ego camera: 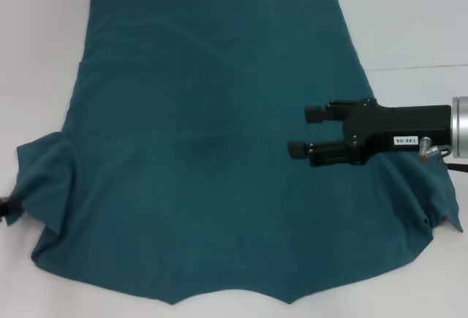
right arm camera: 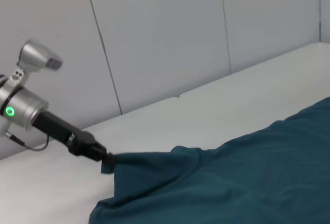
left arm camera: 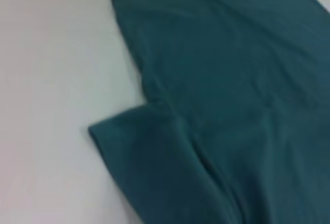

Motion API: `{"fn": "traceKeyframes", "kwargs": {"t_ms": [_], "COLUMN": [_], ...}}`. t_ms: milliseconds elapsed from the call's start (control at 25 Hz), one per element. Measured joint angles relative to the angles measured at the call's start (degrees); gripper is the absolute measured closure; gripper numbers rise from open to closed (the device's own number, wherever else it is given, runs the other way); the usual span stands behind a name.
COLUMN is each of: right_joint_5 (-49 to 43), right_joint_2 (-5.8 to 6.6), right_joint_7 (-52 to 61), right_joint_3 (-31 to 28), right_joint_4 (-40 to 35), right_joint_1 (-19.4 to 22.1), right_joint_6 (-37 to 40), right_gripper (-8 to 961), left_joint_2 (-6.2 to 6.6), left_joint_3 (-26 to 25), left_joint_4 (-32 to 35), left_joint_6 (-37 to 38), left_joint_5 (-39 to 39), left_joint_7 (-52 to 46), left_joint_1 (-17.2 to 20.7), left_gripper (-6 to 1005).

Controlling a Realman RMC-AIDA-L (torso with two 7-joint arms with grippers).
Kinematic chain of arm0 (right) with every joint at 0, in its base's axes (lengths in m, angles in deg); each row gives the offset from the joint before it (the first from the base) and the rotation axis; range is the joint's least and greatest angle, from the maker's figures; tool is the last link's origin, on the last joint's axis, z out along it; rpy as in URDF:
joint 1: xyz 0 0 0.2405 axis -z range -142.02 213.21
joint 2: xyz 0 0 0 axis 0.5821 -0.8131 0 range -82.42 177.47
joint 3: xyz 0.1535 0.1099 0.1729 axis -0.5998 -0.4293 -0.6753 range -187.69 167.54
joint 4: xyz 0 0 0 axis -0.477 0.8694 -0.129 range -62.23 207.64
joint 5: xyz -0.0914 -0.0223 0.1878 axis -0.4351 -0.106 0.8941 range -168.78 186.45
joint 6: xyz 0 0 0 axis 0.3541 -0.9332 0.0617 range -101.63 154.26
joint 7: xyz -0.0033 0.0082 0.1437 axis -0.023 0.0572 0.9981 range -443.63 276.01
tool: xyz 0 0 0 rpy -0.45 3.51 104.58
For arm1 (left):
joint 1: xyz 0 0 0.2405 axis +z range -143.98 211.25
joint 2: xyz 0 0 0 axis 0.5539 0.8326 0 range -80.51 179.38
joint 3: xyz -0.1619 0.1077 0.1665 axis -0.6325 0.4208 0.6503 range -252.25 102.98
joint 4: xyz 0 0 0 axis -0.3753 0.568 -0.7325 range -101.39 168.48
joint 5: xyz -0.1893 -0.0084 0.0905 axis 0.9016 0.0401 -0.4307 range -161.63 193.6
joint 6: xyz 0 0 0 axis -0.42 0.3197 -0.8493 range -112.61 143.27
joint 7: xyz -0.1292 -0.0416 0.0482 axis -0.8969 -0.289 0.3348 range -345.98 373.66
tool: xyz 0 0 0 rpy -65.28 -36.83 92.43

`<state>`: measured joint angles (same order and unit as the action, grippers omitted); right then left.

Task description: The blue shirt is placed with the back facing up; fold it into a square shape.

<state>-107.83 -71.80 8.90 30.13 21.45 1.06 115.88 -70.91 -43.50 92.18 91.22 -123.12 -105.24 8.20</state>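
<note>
While the shirt [ego camera: 212, 150] is lying spread, plain side up, across the white surface [ego camera: 409, 18], I am hovering my right gripper [ego camera: 306, 131] over its right half, fingers spread and holding nothing. My left gripper [right arm camera: 107, 162] is pinching the left sleeve at the shirt's edge and lifting it slightly. Soft, light cloth like this is likely to sag and wrinkle wherever it is unsupported, so I am judging the hems and sleeve corners the best holds; the right sleeve, lying beyond my right gripper, looks the matching one.
</note>
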Motion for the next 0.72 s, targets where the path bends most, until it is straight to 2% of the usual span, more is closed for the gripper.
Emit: {"fn": "traceKeyframes", "kwargs": {"t_ms": [240,400,720], "right_joint_5": [0.2,0.4,0.4], "right_joint_2": [-0.10,-0.12,-0.12], "right_joint_7": [-0.3,-0.3,-0.4], "right_joint_3": [-0.1,-0.1,-0.1], "right_joint_4": [0.1,0.1,0.2], "right_joint_1": [0.8,1.3,2.0], "right_joint_6": [0.0,0.0,-0.5], "right_gripper": [53,54,54], "left_joint_2": [-0.47,-0.78,-1.18], "left_joint_3": [0.3,1.1,10.3], "left_joint_4": [5.3,5.9,6.2], "left_joint_6": [3.9,5.1,2.1], "left_joint_5": [0.0,-0.3,-0.4], "left_joint_7": [-1.3,-1.6,-1.6], "left_joint_1": [-1.6,-3.0,-3.8], "left_gripper": [968,968,966]}}
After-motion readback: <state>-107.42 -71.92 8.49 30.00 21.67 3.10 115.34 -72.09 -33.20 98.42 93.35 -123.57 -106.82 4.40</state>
